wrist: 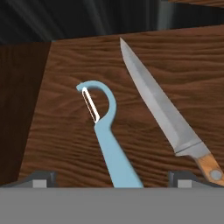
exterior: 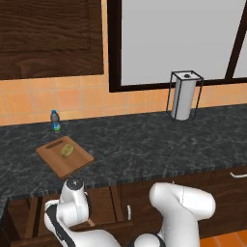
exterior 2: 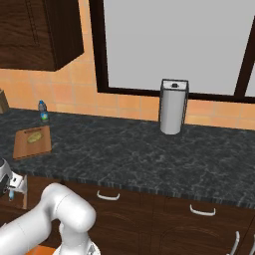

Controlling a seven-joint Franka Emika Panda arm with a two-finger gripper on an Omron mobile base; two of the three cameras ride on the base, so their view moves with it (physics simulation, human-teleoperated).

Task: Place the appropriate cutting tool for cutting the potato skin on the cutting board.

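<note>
While the gripper point(wrist: 112, 179) hangs with jaws spread wide, the light-blue peeler point(wrist: 105, 135) with its hooked head lies on the drawer floor point(wrist: 65, 144), the knife point(wrist: 162, 113) at three o'clock.

The white arm point(exterior: 178, 207) folds down from 5 o'clock toward 8 o'clock in the left base view, its gripper point(wrist: 113, 178) pointing downward with jaws spread wide, dark fingertips point(wrist: 38, 178) at the hand view's 6 o'clock edge

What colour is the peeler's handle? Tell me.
Light blue; the peeler shows best in the hand view, beside the knife.
</note>
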